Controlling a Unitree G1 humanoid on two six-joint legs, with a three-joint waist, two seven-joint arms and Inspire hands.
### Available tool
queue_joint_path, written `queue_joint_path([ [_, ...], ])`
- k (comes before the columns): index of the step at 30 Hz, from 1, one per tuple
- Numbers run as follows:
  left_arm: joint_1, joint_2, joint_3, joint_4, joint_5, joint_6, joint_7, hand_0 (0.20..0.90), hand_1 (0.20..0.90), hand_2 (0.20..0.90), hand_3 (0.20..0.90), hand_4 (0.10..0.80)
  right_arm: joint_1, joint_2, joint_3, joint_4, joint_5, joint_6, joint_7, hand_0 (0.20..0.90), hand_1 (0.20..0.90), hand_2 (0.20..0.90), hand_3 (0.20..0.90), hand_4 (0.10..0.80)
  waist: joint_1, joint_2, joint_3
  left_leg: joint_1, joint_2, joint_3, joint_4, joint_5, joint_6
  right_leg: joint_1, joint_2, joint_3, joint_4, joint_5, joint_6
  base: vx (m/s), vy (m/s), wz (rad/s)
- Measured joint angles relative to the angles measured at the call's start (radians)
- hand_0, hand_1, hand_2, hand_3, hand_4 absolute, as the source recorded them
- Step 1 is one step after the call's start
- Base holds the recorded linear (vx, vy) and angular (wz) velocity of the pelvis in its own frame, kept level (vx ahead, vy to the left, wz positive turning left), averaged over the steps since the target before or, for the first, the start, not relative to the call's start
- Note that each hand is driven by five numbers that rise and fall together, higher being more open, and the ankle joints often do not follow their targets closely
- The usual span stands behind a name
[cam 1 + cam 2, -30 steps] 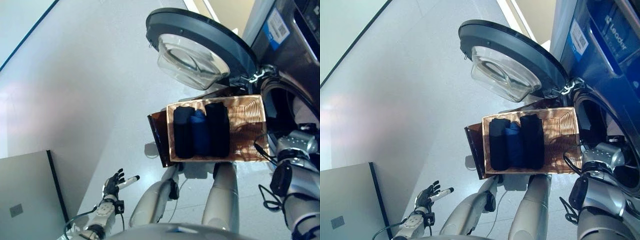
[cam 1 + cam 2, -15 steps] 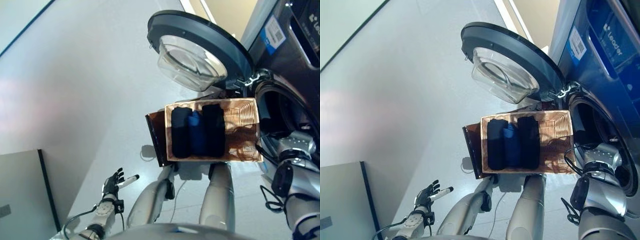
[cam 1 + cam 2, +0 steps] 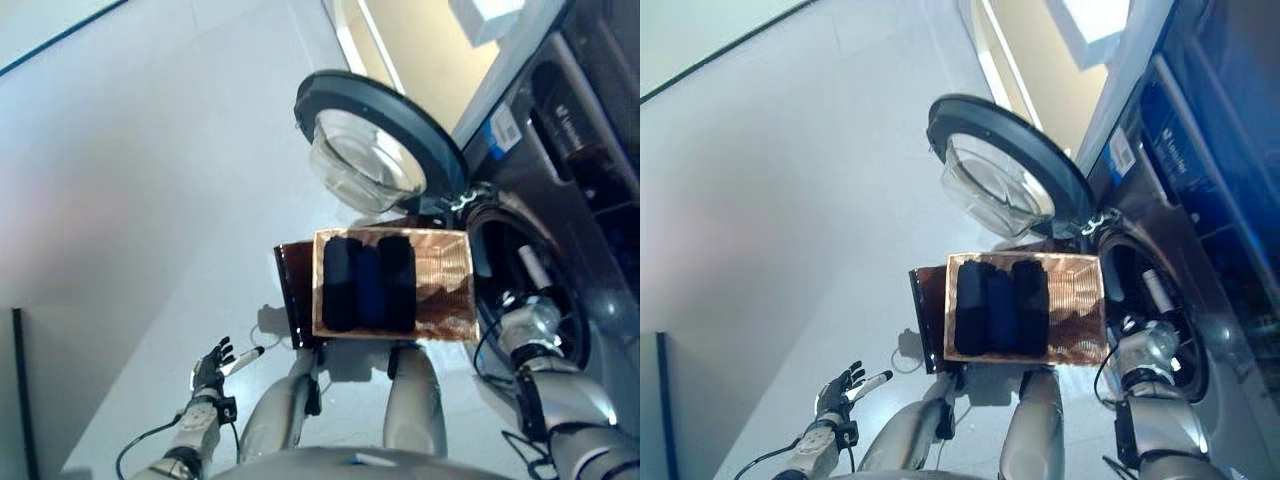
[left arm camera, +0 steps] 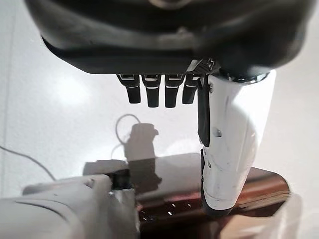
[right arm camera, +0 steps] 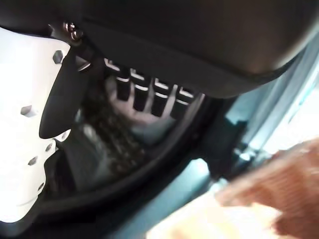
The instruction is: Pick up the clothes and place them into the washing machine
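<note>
Dark folded clothes (image 3: pixel 367 283), two black and one navy, lie side by side in a woven copper-brown basket (image 3: pixel 440 290) just beside the grey washing machine's open drum (image 3: pixel 520 290). The right hand (image 5: pixel 144 94), fingers relaxed and empty, is seen at the drum mouth. The left hand (image 3: pixel 215 365) hangs open over the floor. A release appears finished; a reach back to the basket would be called for next.

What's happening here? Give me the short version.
The robot stands at a front-loading washing machine whose door is swung open. Its right hand is at the drum opening, fingers straight, holding nothing. A wicker basket in front of the machine holds three dark rolled clothes. The left hand hangs open, idle, above the floor.
</note>
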Motion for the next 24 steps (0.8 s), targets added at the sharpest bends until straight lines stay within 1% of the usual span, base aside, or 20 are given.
queue_joint_path([
  [2, -0.005, -0.002, 0.019, 0.006, 0.008, 0.001, 0.0, 0.9, 0.9, 0.9, 0.9, 0.8, 0.041, 0.039, 0.019, -0.016, -0.026, 0.013, 0.015, 0.9, 0.9, 0.9, 0.9, 0.8, 0.0, -0.008, -0.001, 0.027, 0.015, 0.0, -0.002, -0.002, -0.004, 0.046, 0.017, -0.01, -0.038, 0.018, -0.003, 0.058, -0.03, -0.09],
  [4, -0.004, 0.001, 0.021, 0.014, 0.011, 0.001, 0.004, 0.9, 0.9, 0.9, 0.9, 0.8, 0.083, 0.062, 0.059, -0.02, -0.067, 0.015, 0.018, 0.9, 0.9, 0.9, 0.9, 0.8, 0.0, -0.017, -0.008, 0.055, 0.02, 0.001, -0.001, -0.012, -0.006, 0.081, 0.023, -0.013, -0.059, 0.019, -0.003, 0.02, -0.015, -0.09],
  [7, -0.003, 0.013, 0.033, 0.026, 0.021, 0.0, 0.007, 0.9, 0.9, 0.9, 0.9, 0.8, 0.131, 0.082, 0.116, -0.053, -0.154, 0.019, 0.035, 0.9, 0.9, 0.9, 0.9, 0.8, -0.002, -0.031, -0.025, 0.054, 0.027, 0.01, 0.0, -0.019, -0.006, 0.082, 0.033, -0.007, -0.073, 0.022, -0.004, 0.018, -0.021, -0.12],
  [8, -0.003, 0.012, 0.049, 0.031, 0.026, 0.001, 0.007, 0.9, 0.9, 0.9, 0.9, 0.8, 0.149, 0.082, 0.135, -0.07, -0.183, 0.024, 0.035, 0.9, 0.9, 0.9, 0.9, 0.8, -0.004, -0.032, -0.026, 0.056, 0.031, 0.01, 0.0, -0.019, -0.007, 0.09, 0.039, -0.008, -0.08, 0.031, 0.0, 0.007, -0.029, -0.08],
  [10, 0.004, 0.012, 0.055, 0.035, 0.028, 0.001, 0.01, 0.9, 0.9, 0.9, 0.9, 0.8, 0.172, 0.086, 0.142, -0.083, -0.207, 0.035, 0.038, 0.9, 0.9, 0.9, 0.9, 0.8, -0.003, -0.041, -0.036, 0.062, 0.035, 0.014, 0.0, -0.021, -0.01, 0.097, 0.044, -0.008, -0.093, 0.036, -0.004, -0.003, -0.016, -0.07],
  [15, 0.001, 0.013, 0.055, 0.037, 0.041, 0.0, 0.017, 0.9, 0.9, 0.9, 0.9, 0.8, 0.173, 0.085, 0.166, -0.112, -0.253, 0.034, 0.031, 0.9, 0.9, 0.9, 0.9, 0.8, -0.003, -0.057, -0.039, 0.054, 0.034, 0.022, 0.016, -0.021, -0.01, 0.096, 0.045, -0.005, -0.089, 0.038, -0.006, -0.076, -0.012, -0.01],
  [18, -0.016, 0.019, 0.055, 0.037, 0.042, -0.002, 0.02, 0.9, 0.9, 0.9, 0.9, 0.8, 0.159, 0.081, 0.209, -0.136, -0.296, 0.035, 0.032, 0.9, 0.9, 0.9, 0.9, 0.8, -0.002, -0.069, -0.03, 0.03, 0.03, 0.019, 0.055, -0.035, -0.009, 0.084, 0.035, -0.008, -0.066, 0.032, -0.011, -0.046, 0.004, 0.1],
  [20, -0.017, 0.027, 0.055, 0.038, 0.042, -0.002, 0.023, 0.9, 0.9, 0.9, 0.9, 0.8, 0.137, 0.083, 0.249, -0.145, -0.348, 0.035, 0.032, 0.9, 0.9, 0.9, 0.9, 0.8, 0.005, -0.081, -0.022, 0.022, 0.025, 0.02, 0.079, -0.044, -0.009, 0.075, 0.032, -0.003, -0.037, 0.015, -0.01, -0.041, -0.003, 0.04],
  [21, -0.019, 0.033, 0.055, 0.04, 0.042, -0.002, 0.024, 0.9, 0.9, 0.9, 0.9, 0.8, 0.129, 0.085, 0.251, -0.151, -0.374, 0.035, 0.034, 0.9, 0.9, 0.9, 0.9, 0.8, 0.0, -0.086, -0.015, 0.016, 0.024, 0.02, 0.095, -0.055, -0.009, 0.069, 0.027, 0.0, -0.028, 0.006, -0.009, -0.019, -0.011, 0.05],
  [24, -0.022, 0.046, 0.055, 0.039, 0.043, -0.003, 0.026, 0.9, 0.9, 0.9, 0.9, 0.8, 0.115, 0.079, 0.284, -0.163, -0.42, 0.035, 0.03, 0.9, 0.9, 0.9, 0.9, 0.8, 0.019, -0.087, 0.015, -0.007, 0.024, 0.004, 0.127, -0.068, -0.011, 0.058, 0.018, -0.006, 0.004, 0.0, -0.017, -0.031, -0.003, 0.1],
])
